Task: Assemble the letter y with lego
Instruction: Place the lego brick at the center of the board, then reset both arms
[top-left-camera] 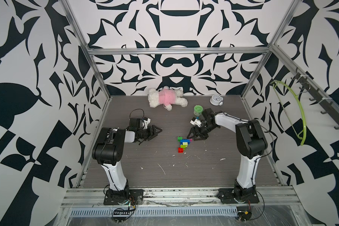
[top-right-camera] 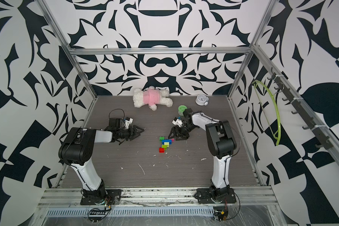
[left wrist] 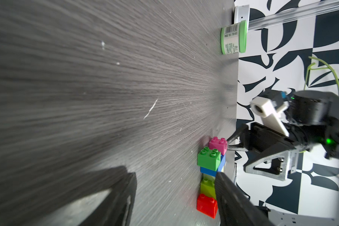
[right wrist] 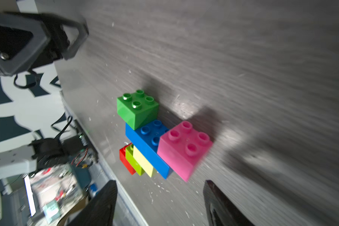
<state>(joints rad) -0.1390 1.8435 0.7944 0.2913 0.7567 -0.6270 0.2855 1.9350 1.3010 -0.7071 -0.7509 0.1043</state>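
Letter y (top-left-camera: 183, 143) on table (top-left-camera: 145, 166) — jar (top-left-camera: 197, 110) behind, teddy (top-left-camera: 166, 97) seemingly farther.

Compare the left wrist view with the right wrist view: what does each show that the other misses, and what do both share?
Only the left wrist view shows the green-lidded jar, with its barcode label. Only the right wrist view shows the studs on top of the blue bar. Both show the green brick, pink brick, lime brick and red brick joined in one figure.
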